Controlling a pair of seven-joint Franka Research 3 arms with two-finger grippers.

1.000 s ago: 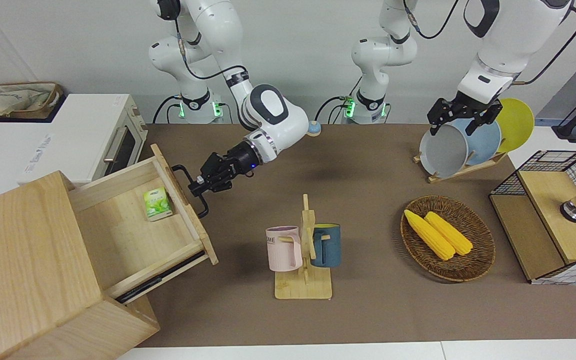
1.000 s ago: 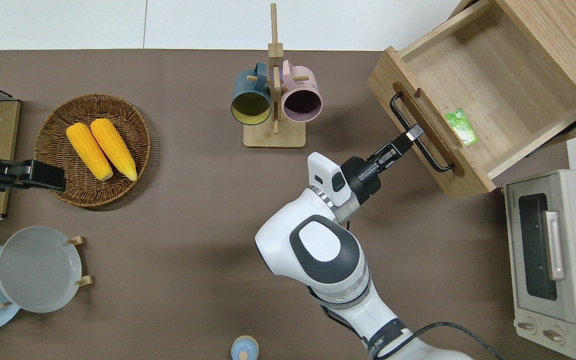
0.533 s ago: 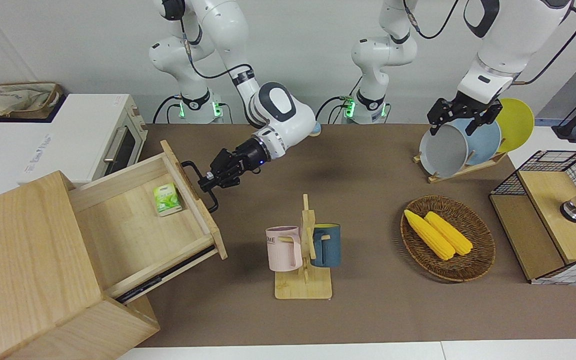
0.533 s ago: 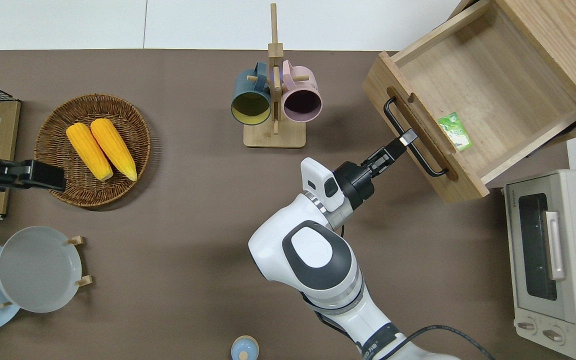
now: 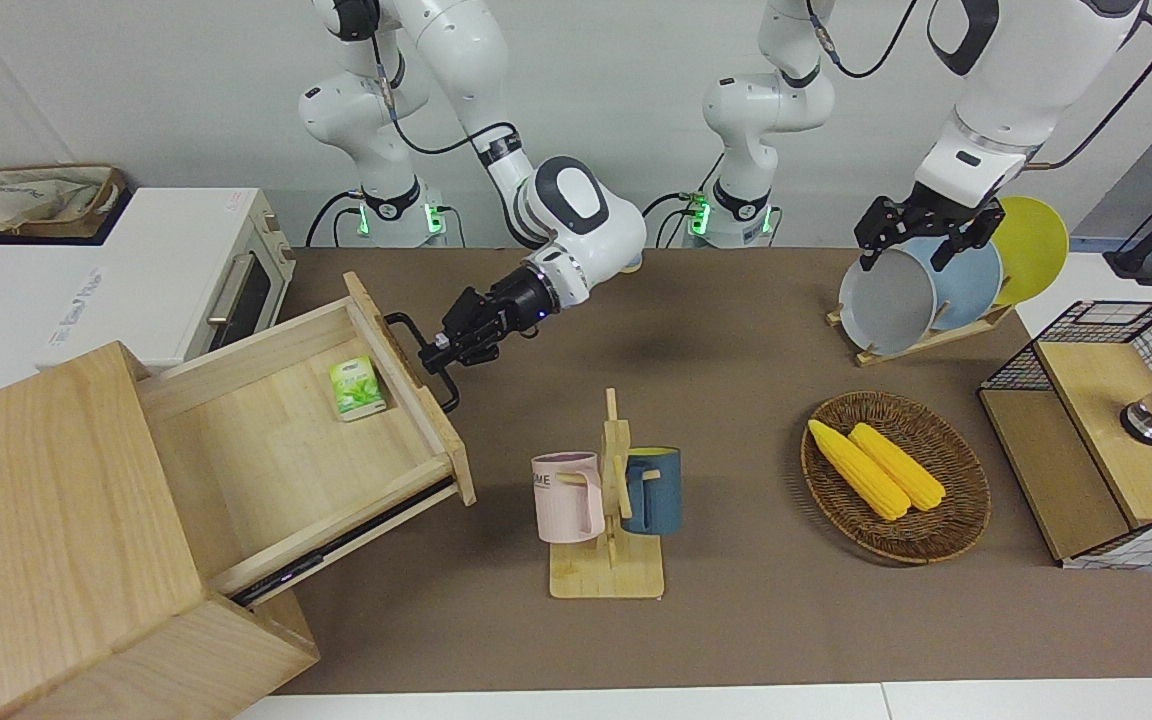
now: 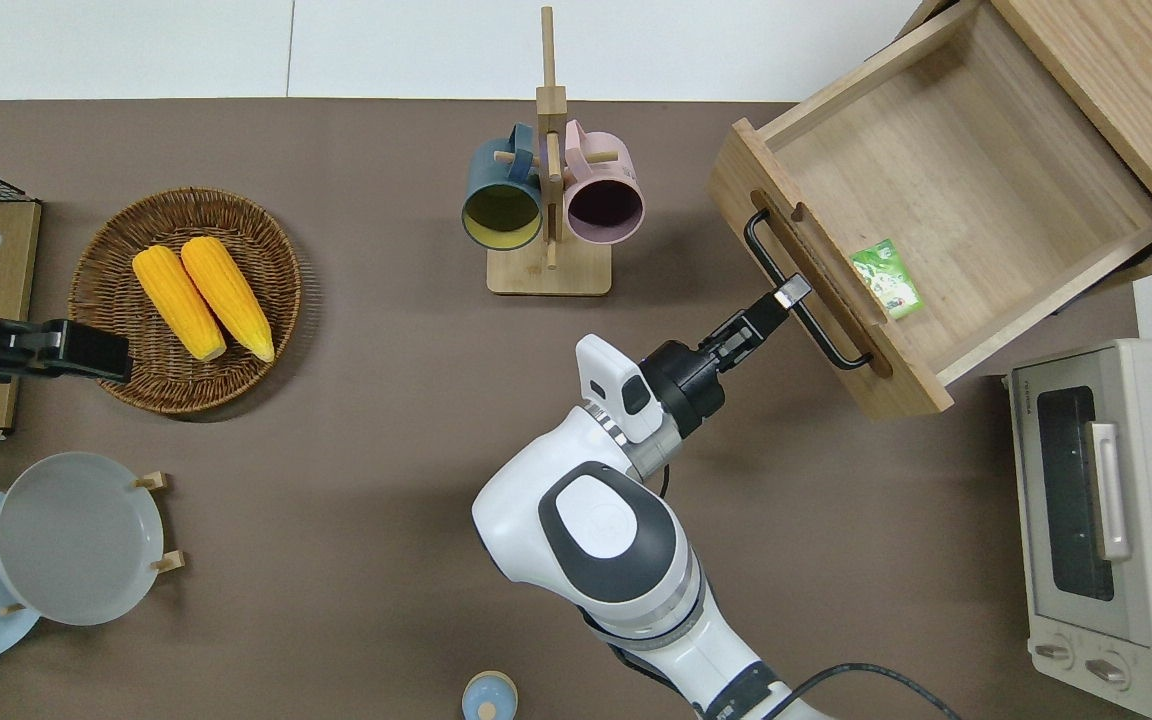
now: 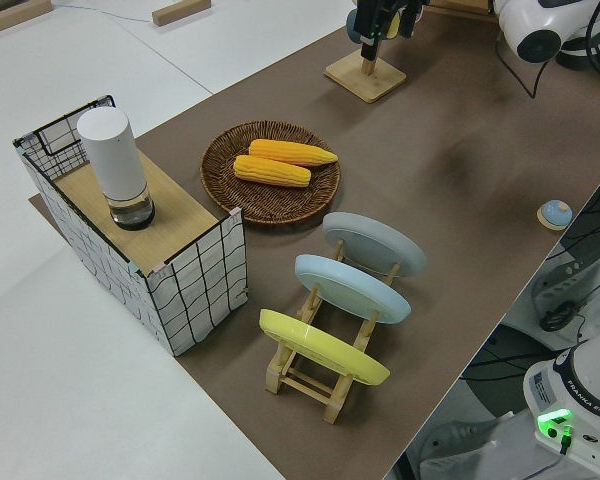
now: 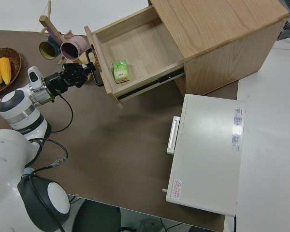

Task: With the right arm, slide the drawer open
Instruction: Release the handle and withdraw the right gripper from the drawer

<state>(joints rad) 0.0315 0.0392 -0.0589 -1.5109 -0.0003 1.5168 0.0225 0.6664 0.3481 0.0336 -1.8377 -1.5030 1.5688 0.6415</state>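
Right gripper pinches the handle mid-bar for a straight pull | drawer gapes toward seven o'clock overhead, carton inside | left arm parked, fingers unclear

I see even, bright, diffuse light from above on the brown matte worktop. Shadows stay soft: a faint blot lies under my right white jointed arm and beneath the open light-wood drawer. Focus is sharp, without glare.
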